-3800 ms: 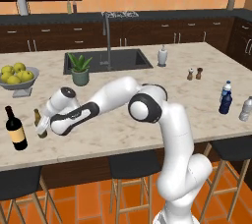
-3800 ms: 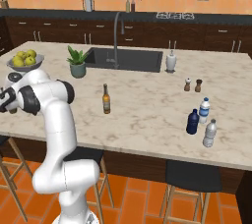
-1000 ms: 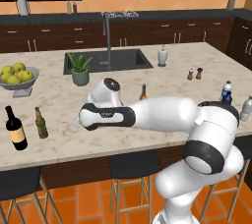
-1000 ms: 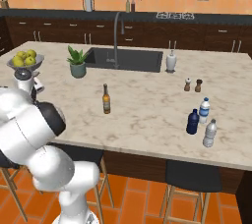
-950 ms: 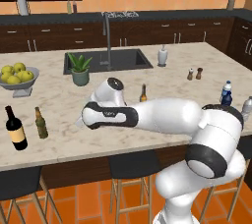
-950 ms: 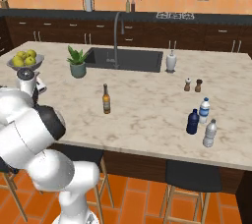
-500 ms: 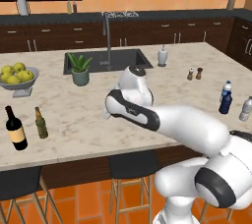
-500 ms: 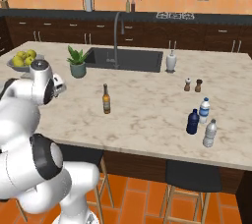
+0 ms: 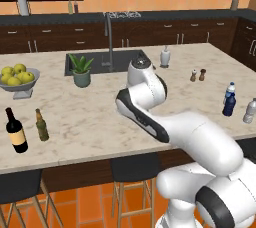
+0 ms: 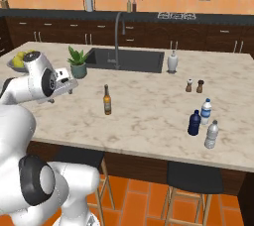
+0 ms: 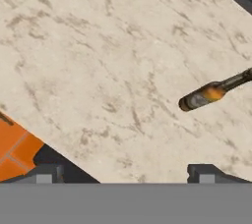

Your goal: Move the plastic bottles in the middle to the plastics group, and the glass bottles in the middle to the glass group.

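My gripper (image 10: 71, 86) hangs open and empty above the counter, left of the brown bottle with the orange label (image 10: 106, 100). In the hand view that bottle (image 11: 214, 92) stands off to the right, beyond my fingertips (image 11: 202, 173). The olive green bottle (image 9: 42, 125) is upright right beside the large dark wine bottle (image 9: 16, 131) at the counter's left end. At the right end the squat dark blue bottle (image 10: 194, 123) stands against the clear water bottle (image 10: 206, 111), with the pale clear bottle (image 10: 212, 135) close by.
Salt and pepper shakers (image 10: 194, 85) stand behind the plastics. A fruit bowl (image 9: 17, 77), a potted plant (image 9: 81, 69), the sink with its tap (image 10: 118, 36) and a white dispenser (image 10: 172, 61) line the back. The counter's front edge drops to stools.
The arm has swung from the left part of the counter toward the middle, with its hand now aimed at the brown bottle. No bottle has moved and the jaws stayed open.
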